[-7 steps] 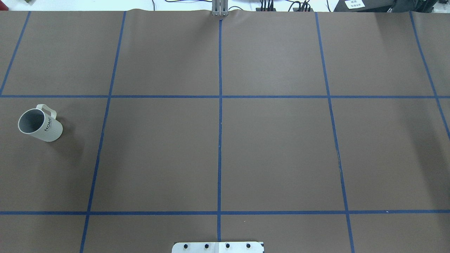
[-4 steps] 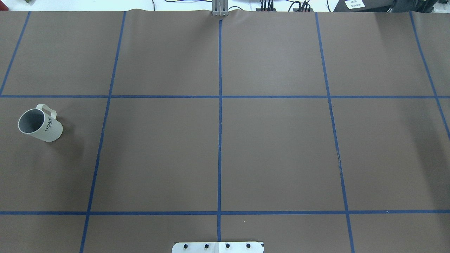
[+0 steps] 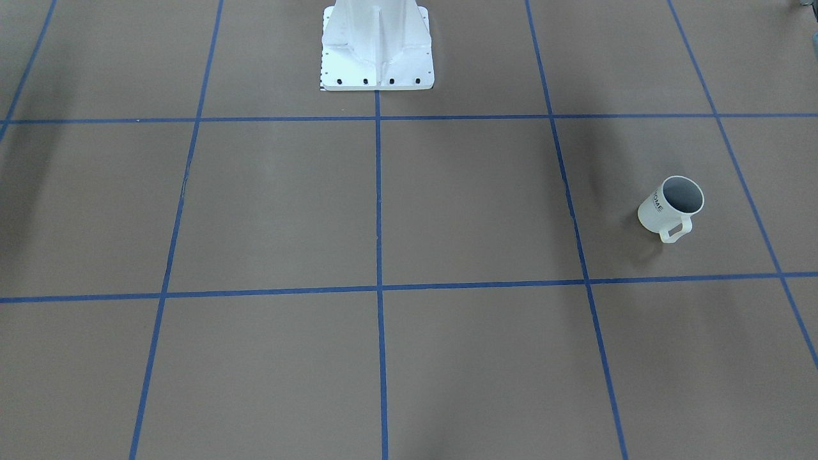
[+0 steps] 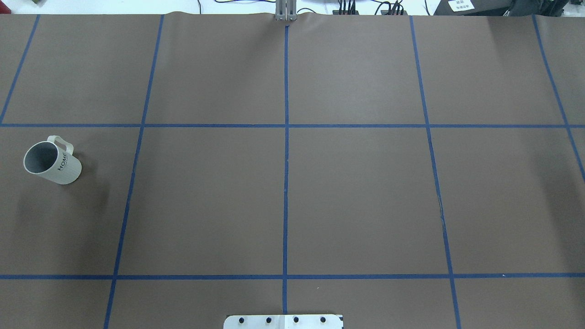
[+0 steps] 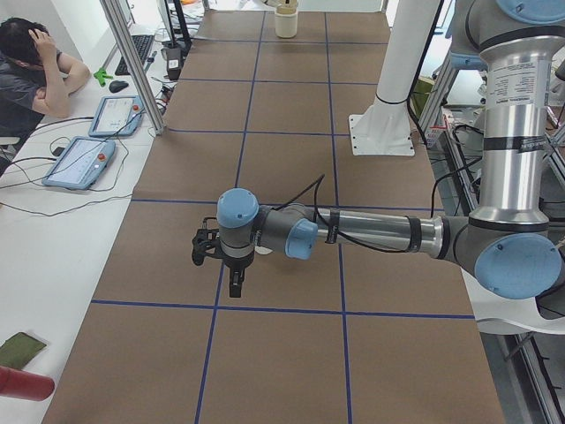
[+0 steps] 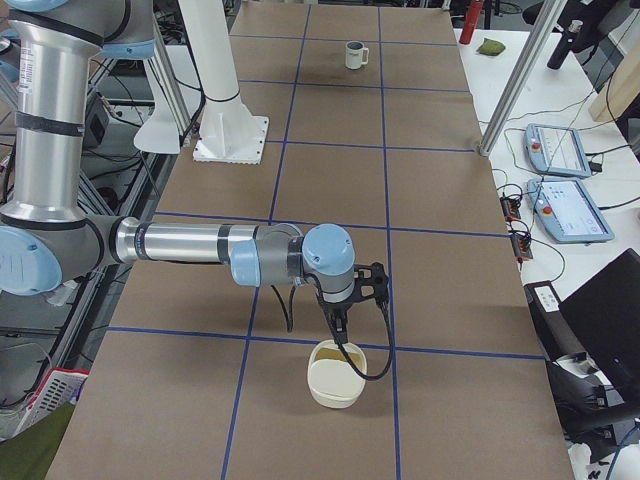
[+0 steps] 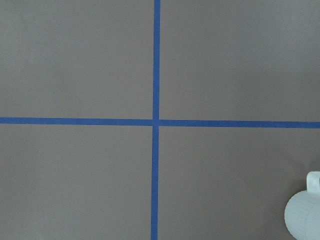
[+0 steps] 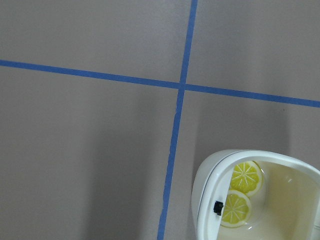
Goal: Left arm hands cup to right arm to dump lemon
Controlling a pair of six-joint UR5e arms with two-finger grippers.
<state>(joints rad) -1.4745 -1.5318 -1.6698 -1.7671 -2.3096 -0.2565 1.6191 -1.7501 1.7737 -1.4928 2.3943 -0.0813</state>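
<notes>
off-white cup (image 4: 52, 162), upright, robot's left side

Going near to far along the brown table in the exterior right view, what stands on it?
cream bowl → white column base → off-white mug

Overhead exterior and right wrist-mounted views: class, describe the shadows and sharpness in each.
Overhead exterior: even light, crisp tape lines; the cup throws a soft shadow toward the lower right. Right wrist-mounted: sharp too; a broad, blurred-edged shadow darkens the table left of the white bowl.
</notes>
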